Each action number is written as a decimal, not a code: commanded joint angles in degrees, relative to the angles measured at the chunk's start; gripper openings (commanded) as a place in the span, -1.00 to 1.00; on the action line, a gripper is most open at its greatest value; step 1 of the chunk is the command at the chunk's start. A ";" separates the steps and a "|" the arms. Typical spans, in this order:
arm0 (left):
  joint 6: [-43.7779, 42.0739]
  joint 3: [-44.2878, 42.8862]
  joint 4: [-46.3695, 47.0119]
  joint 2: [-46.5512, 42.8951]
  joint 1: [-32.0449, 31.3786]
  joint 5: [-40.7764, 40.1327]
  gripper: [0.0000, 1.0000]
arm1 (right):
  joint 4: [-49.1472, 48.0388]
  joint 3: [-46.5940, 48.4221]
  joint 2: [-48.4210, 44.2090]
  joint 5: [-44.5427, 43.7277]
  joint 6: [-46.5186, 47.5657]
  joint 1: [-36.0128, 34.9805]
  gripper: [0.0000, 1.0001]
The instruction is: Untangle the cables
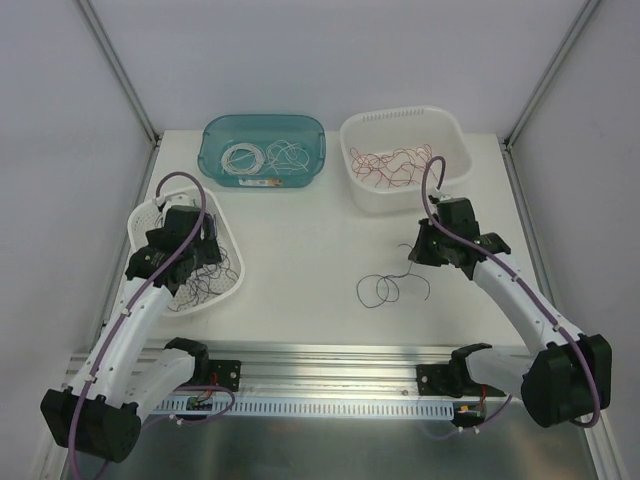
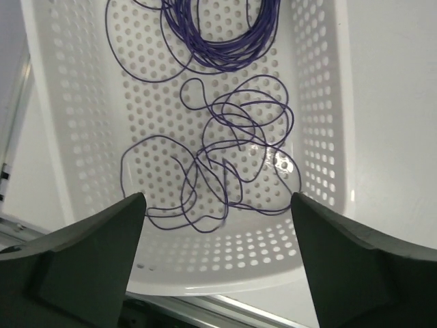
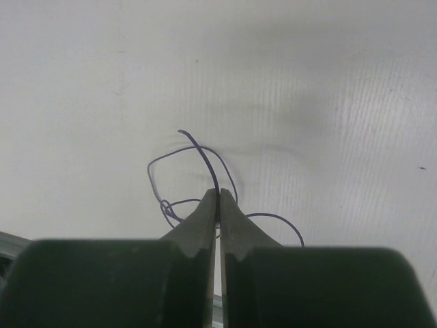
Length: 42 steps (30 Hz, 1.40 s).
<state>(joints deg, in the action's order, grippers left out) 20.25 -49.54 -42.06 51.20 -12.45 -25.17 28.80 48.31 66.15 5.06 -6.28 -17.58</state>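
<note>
Nearest to the lens, in the right wrist view, the right gripper (image 3: 218, 195) has its two fingers pressed together, and the loose purple wire (image 3: 203, 153) runs straight into the closed tips, so it seems to be pinched there by one strand. The rest of this wire lies in a few small loops on the bare table (image 1: 300, 250), a little in front of the gripper and toward the middle. I think it is held at one thin point so that the loops can fall open when it is lifted. The left gripper (image 2: 218, 232) hangs over the perforated basket (image 2: 321, 102) with its fingers wide apart and nothing between them. Below it the purple wires (image 2: 232, 157) lie on the basket floor, one tidy coil at the far end and a looser curl nearer. The cables appear to be sorted by colour: white wires (image 1: 245, 157) are in the teal bin (image 1: 215, 135), and red wires (image 1: 395, 165) are in the white tub (image 1: 350, 135), both at the far edge. So the loose piece probably belongs in the left basket, well apart from it. The way across the middle of the table is open, but the basket rim and the left arm above it could catch a hanging loop, and the metal rail (image 1: 330, 365) closes the near side.
</note>
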 commanded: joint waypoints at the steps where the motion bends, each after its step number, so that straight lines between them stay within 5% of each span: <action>1: -0.28 -4.32 1.37 -1.36 0.67 6.50 0.84 | -2.16 4.76 -4.18 3.72 2.50 -1.13 -0.95; 4: -2.93 -7.66 1.98 -1.45 0.58 13.45 0.98 | -3.65 6.17 -7.08 6.97 3.73 -2.10 -0.97; 8: -2.07 -9.70 5.40 -1.98 0.41 29.68 0.98 | -5.94 8.63 -9.81 10.40 3.21 -3.33 -0.97; 13: 0.49 -9.79 13.57 -2.60 -2.31 40.27 0.98 | -9.63 10.48 -12.09 14.71 1.45 -5.00 -0.97; 24: -1.88 -6.19 36.69 3.45 -28.39 39.15 0.96 | -14.99 12.59 -12.01 15.51 -3.82 -11.67 -0.97; 31: -2.59 -7.06 45.22 13.39 -36.75 37.30 0.86 | -17.02 12.33 -12.54 14.80 -5.93 -14.67 -0.97; 34: -3.11 -7.50 48.30 17.26 -39.75 36.51 0.75 | -17.46 12.33 -12.97 14.28 -6.20 -15.37 -0.97; 40: -3.29 -8.82 50.67 22.98 -43.09 34.66 0.21 | -17.20 11.89 -13.68 14.01 -6.29 -15.81 -0.97; 42: -3.29 -8.91 51.03 23.33 -43.63 34.49 -0.26 | -16.58 11.54 -14.20 13.14 -5.67 -15.73 -0.97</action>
<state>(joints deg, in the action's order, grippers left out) 18.04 -56.31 3.88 74.70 -55.27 10.87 15.09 58.28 53.67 18.81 -11.79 -32.95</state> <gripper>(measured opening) 0.473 0.023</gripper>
